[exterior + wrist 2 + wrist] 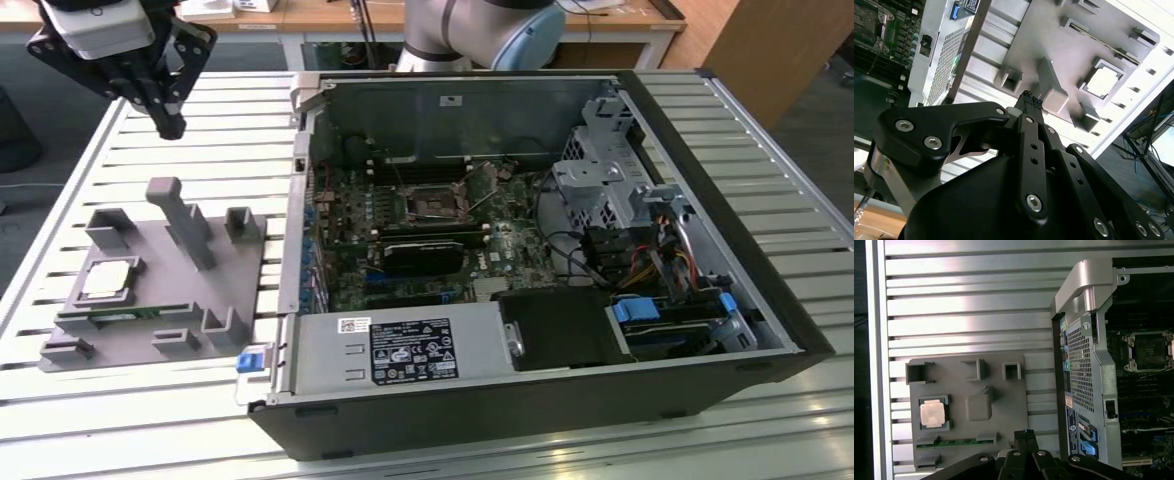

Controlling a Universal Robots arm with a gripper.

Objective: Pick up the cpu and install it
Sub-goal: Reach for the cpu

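The cpu (107, 279) (1102, 81) (932, 414) was seen lying flat, its pale metal top upward, seated in a square recess of the grey tray (158, 262) (1024, 50) (1004, 400), toward the tray's edge at the exterior view's left. Nothing was touching it. A long green memory stick (134, 313) (956, 442) was held in a narrow slot just beside that recess, and a tall upright post (180, 218) was raised from the tray's middle. The tray was set on a slatted metal table (80, 420) (964, 305), near the table's edge at the exterior view's left, and just beside the open computer case (534, 400) that was laid on its side across the rest of the table. Inside the case the motherboard was exposed, and the dark square socket (434, 203) (1149, 350) with its metal bracket was seen empty near the board's middle. The gripper (171, 128) (1030, 99) (1024, 433) was held in the air over the table, beyond the tray's far edge in the exterior view and well apart from the cpu. Its fingers were pressed together at the tips, and nothing was pinched between them.
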